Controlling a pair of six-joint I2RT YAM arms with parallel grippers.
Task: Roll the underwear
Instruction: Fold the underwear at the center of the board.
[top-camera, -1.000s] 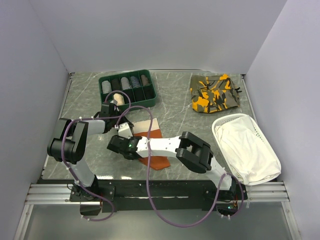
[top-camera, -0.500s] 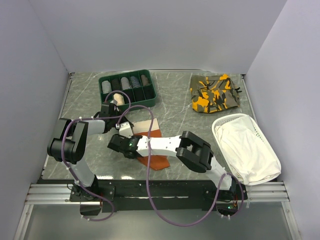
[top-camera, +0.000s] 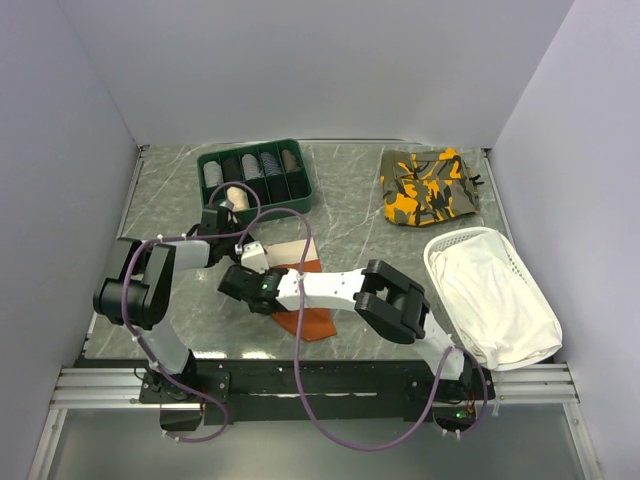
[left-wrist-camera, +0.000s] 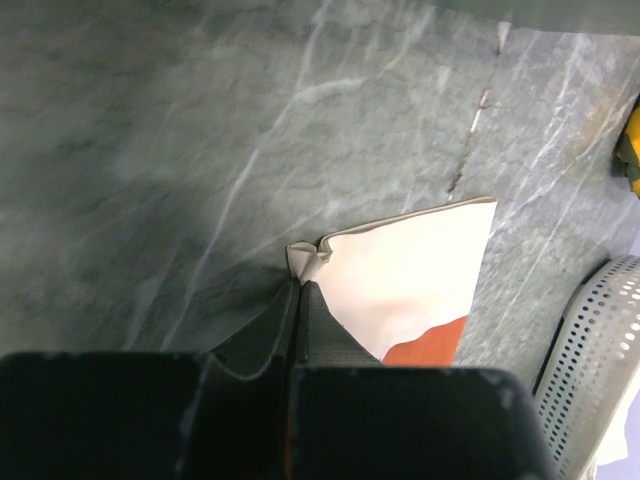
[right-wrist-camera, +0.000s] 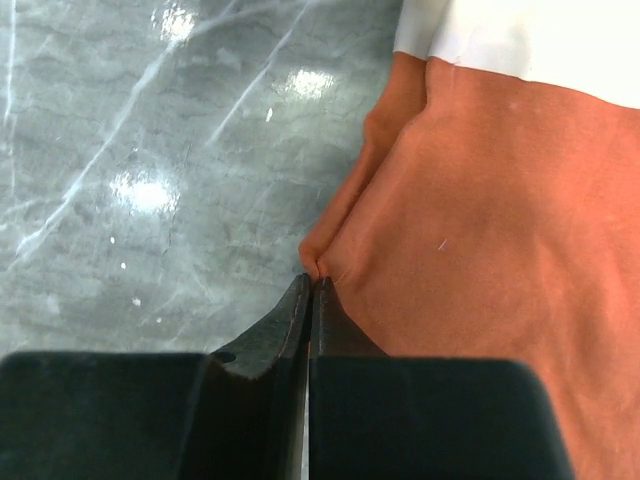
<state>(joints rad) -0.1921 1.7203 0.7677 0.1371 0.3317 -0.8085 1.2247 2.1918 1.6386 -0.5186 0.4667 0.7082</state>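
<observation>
Two grips on the underwear (top-camera: 312, 325), toward the near edge of the desk (top-camera: 350, 225), left fingers (left-wrist-camera: 272, 330) clamped on its cream waistband corner, right fingers (right-wrist-camera: 283, 322) clamped on its orange edge.

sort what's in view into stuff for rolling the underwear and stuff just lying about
In the job: the underwear, left gripper pinching its cream corner, right gripper pinching its orange edge.
Lying about: green tray of rolled items, camouflage garment, white basket, white cloth in it.
</observation>
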